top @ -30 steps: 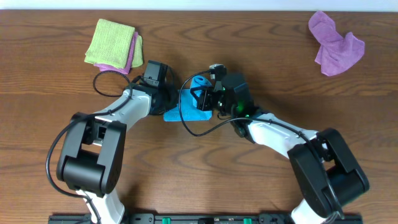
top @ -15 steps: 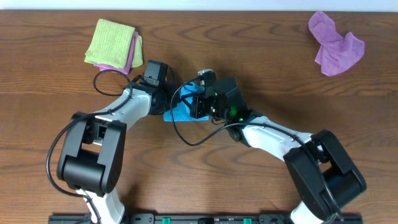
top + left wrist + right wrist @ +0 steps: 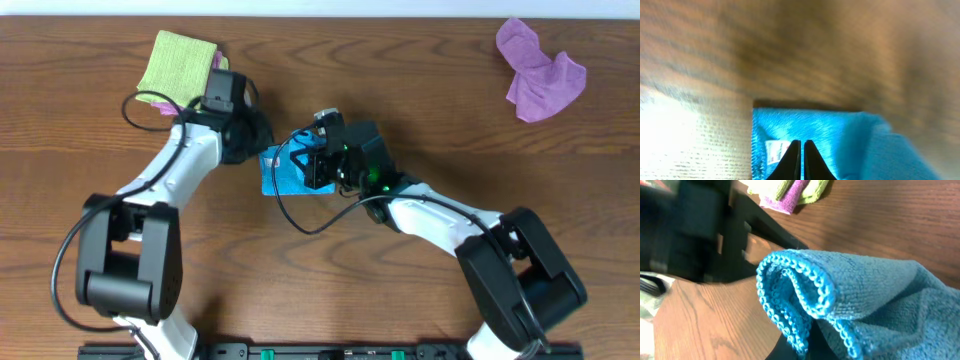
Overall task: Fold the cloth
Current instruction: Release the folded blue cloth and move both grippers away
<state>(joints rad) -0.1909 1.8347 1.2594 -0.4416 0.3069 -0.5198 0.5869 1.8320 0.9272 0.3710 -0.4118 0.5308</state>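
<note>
Brown wooden worktop fills the whole overhead view. Near its centre lies the blue cloth, partly hidden under the two arms. The left jaws are lifting away from it at 10 o'clock. In the left wrist view their tips are together, over the cloth and just beside its small white tag. That view is blurred, but they do not pinch the fabric. The right jaws come from 4 o'clock and are clamped on the cloth, whose stitched edge curls up in a loop. At 10 o'clock on the worktop sits a folded green cloth, and at 2 o'clock a crumpled purple cloth.
</note>
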